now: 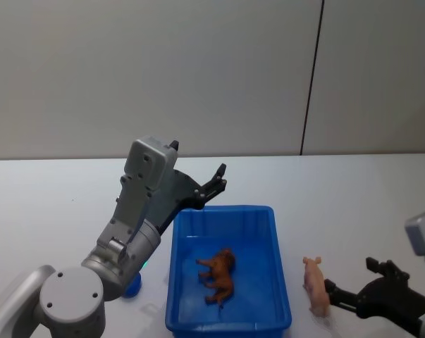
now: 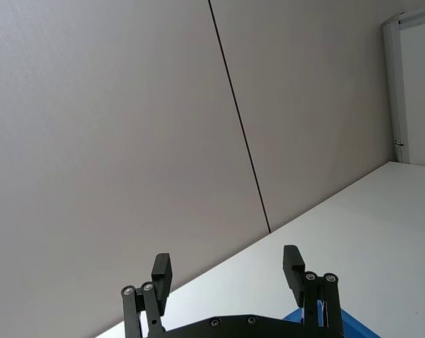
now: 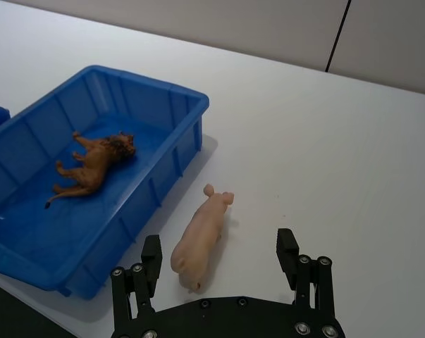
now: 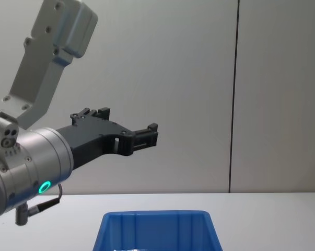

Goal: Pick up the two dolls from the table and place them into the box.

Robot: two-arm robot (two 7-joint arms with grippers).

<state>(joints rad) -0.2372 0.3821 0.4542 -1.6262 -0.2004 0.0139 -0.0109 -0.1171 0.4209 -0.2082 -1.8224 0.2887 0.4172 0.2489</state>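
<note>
Head view shows one doll, a reddish-brown lion [image 1: 219,273], already lying on its side in the box [image 1: 223,210], so about half the job looks done. The other, a pale pink pig [image 3: 198,239], lies on the table [image 1: 57,204] just beside the box's right wall, apart from it. The right gripper [image 3: 219,243] reaches low toward the pig from the right with fingers spread wide, holding nothing; the pig's body runs lengthwise between them, nearer the finger on the box side. The step in hand is the grasp. To do it well, I would shift slightly toward the box so the pig sits centred, reach forward along the fingers' slant, and pinch across its flanks at mid-body, not the snout or legs. The inner finger must slip into the narrow gap by the box wall without nudging it. The pig looks smooth, so a firm squeeze seems wise. The left gripper [image 2: 227,259] is raised beyond the box's far left corner, fingers wide and empty. The tabletop is plain, flat white; behind it stands a grey-white wall [image 1: 198,70] with a dark vertical seam [image 1: 312,77].
</note>
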